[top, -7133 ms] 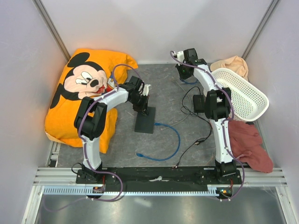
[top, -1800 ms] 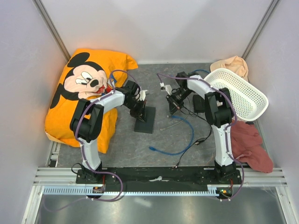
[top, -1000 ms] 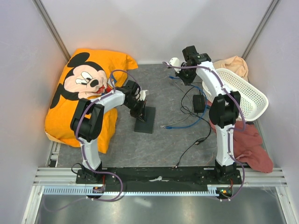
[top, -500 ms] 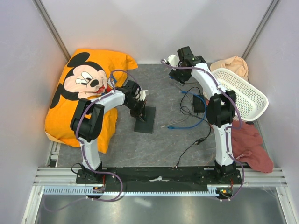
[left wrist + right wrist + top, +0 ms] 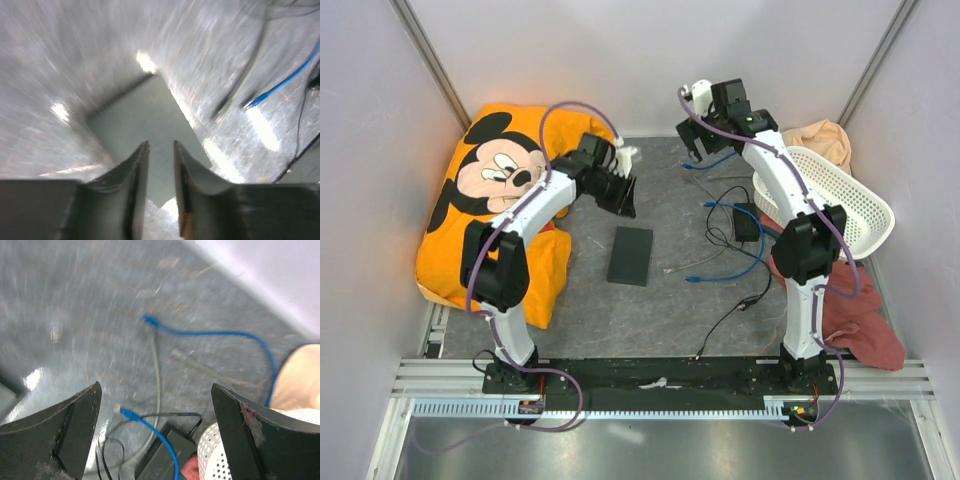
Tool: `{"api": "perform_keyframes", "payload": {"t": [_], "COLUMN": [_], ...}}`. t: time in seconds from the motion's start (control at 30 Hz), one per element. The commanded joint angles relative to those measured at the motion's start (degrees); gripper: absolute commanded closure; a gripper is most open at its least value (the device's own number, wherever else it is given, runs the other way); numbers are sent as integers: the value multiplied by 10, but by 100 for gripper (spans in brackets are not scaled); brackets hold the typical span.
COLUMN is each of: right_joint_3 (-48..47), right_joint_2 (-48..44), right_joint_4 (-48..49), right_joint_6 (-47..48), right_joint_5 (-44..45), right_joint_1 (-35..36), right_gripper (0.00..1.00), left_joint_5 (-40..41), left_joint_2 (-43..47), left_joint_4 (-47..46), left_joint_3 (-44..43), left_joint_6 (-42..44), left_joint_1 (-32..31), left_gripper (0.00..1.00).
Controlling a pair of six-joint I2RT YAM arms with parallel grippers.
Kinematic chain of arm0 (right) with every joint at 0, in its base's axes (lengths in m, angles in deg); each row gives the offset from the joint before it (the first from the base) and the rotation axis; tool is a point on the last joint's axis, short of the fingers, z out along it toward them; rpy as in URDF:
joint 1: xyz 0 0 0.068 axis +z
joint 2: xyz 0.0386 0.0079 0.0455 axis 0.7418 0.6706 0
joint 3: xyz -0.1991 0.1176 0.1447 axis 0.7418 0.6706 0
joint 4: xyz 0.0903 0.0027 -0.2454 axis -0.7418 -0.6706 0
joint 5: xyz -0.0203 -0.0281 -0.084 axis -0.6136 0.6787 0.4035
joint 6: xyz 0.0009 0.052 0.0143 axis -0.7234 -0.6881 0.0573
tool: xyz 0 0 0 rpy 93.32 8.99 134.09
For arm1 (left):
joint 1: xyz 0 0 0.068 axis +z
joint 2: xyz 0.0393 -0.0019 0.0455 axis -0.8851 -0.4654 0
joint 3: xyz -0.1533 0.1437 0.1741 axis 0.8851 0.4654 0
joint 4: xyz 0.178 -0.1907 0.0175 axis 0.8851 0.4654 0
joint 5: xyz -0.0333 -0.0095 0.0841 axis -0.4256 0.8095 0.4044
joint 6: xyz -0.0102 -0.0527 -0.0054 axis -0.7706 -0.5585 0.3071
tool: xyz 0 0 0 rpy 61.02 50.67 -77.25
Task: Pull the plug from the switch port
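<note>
Left claw (image 5: 620, 190) hangs raised above the grey mat, next to the orange Mickey pillow (image 5: 495, 190). In the left wrist view my fingers (image 5: 139, 165) are partly open, a small gap between them, pinching nothing. Straight below them lies the switch box (image 5: 631, 255) (image 5: 150, 125), flat on the mat, apart from both claws. I can't make out its ports, too small and blurred.

Right claw (image 5: 693, 140) (image 5: 155, 386) is up at the back of the mat, fingers (image 5: 80, 425) spread wide, nothing between them.

Blue plug (image 5: 689, 279) (image 5: 254, 102) lies loose on the mat, right of the box and not touching it. Its blue cable (image 5: 745, 258) runs back toward the power brick (image 5: 745, 222) (image 5: 165, 452). White basket (image 5: 840, 200) sits at the right edge.
</note>
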Motion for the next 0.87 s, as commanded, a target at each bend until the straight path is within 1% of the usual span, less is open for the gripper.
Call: {"api": "perform_keyframes", "payload": {"t": [0.0,0.03,0.07,0.1,0.2,0.47,0.5,0.53,0.57,0.63,0.7,0.73,0.77,0.83], "right_joint_3": [38,45,48,48,62,151,168,204,221,266,286,300,302,288], "right_joint_2": [-70,-74,-76,-79,-93,-169,-193,-206,-219,-252,-276,-279,-282,-280], "right_joint_4": [101,115,118,121,117,107,100,81,77,84,96,112,120,135], "right_joint_6": [-96,-111,-120,-130,-136,-104,-110,-109,-108,-115,-119,-124,-127,-139], "right_joint_5": [99,111,139,149,162,172,137,114,97,70,54,47,45,45], "right_joint_1": [3,4,4,8,17,68,71,72,73,75,75,75,74,74], "right_gripper": [2,2,2,2,2,2,2,2,2,2,2,2,2,2], "left_joint_5": [9,13,27,36,64,104,119,128,131,142,154,152,148,144], "left_joint_2": [83,88,94,95,101,138,141,144,146,157,189,198,217,226], "left_joint_4": [2,3,2,0,-5,-50,-57,-57,-56,-81,-122,-162,-176,-189], "left_joint_3": [-82,-91,-112,-121,-154,-192,-200,-213,-237,-243,-202,-181,-139,-103], "left_joint_6": [91,97,105,105,95,3,-10,-16,-16,-16,-6,16,28,45], "left_joint_1": [1,1,1,2,4,9,10,10,10,10,9,9,9,9], "left_gripper": [51,43,25,1,0,0,0,0,0,0,0,0,0,0]}}
